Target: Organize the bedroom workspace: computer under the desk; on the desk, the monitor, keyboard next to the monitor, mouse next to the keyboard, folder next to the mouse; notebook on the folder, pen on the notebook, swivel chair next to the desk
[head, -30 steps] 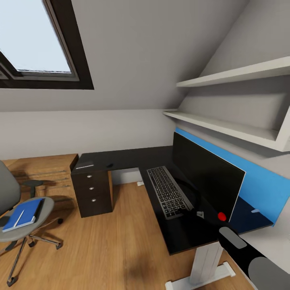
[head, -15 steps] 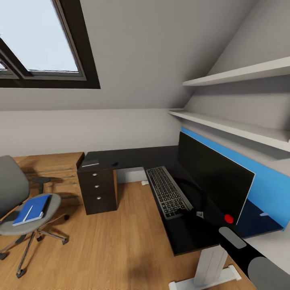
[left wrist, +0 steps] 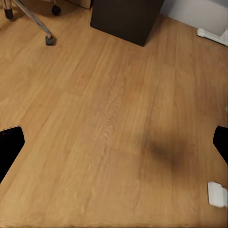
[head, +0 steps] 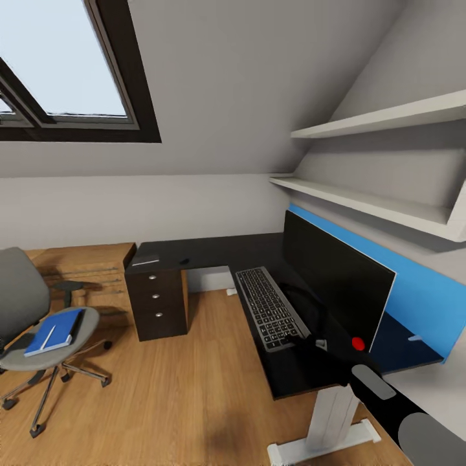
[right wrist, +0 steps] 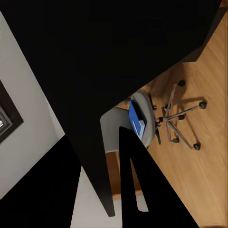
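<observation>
The black-topped desk (head: 213,249) carries the monitor (head: 333,281) with the keyboard (head: 268,307) held in front of it. On its far wing are a small dark mouse (head: 184,261) and the grey notebook (head: 145,262). At the left stands the swivel chair (head: 19,298), its seat holding the blue folder (head: 55,329) with the white pen (head: 46,336) on it. The right wrist view has the chair (right wrist: 145,111) and folder (right wrist: 137,119) beyond the desk's edge. My right gripper (head: 314,349) holds the keyboard over the desk. My left gripper (left wrist: 114,147) is open above bare floor. The computer is out of view.
Dark drawers (head: 158,304) stand under the desk's far wing, and a white metal leg (head: 330,414) holds up the near end. A light wood cabinet (head: 77,262) sits behind the chair. Two white shelves (head: 362,204) run above the blue back panel (head: 421,298). Wood floor (head: 181,388) lies open between chair and desk.
The whole picture has shifted as the camera turned, bringing more of the chair into view. My right arm keeps its place in the picture; only the keyboard has moved, along with it.
</observation>
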Motion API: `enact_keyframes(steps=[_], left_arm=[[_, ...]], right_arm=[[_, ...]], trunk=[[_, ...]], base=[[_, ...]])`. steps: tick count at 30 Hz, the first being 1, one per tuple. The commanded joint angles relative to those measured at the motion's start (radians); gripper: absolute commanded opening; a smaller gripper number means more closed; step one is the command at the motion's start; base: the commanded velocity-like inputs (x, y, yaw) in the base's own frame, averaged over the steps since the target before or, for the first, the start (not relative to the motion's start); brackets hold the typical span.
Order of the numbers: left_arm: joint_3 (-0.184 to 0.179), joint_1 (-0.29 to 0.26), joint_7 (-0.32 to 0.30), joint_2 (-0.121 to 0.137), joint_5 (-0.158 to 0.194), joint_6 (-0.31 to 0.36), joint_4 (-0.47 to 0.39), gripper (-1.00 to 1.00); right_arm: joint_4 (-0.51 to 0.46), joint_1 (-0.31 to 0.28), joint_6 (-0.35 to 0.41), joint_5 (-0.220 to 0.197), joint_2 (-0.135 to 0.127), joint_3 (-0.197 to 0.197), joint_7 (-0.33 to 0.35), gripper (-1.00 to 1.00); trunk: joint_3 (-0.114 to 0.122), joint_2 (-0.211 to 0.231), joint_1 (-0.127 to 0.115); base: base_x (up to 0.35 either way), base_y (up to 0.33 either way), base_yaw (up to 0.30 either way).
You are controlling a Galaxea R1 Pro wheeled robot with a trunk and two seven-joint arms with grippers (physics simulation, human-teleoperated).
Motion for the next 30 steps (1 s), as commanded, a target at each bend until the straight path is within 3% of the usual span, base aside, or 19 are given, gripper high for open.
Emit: enact_keyframes(steps=[1, 30], left_arm=[[-0.006, 0.000, -0.003, 0.001, 0.011, -0.002, -0.001, 1.00], [-0.008, 0.000, -0.001, -0.001, 0.010, -0.004, -0.001, 1.00]], right_arm=[[0.001, -0.001, 0.000, -0.004, -0.001, 0.006, 0.006, -1.00], [0.001, -0.001, 0.000, -0.003, -0.001, 0.006, 0.005, -1.00]], trunk=[[-0.002, -0.001, 0.000], [-0.002, -0.001, 0.000]], base=[[-0.155, -0.095, 0.000], [-0.016, -0.059, 0.000]])
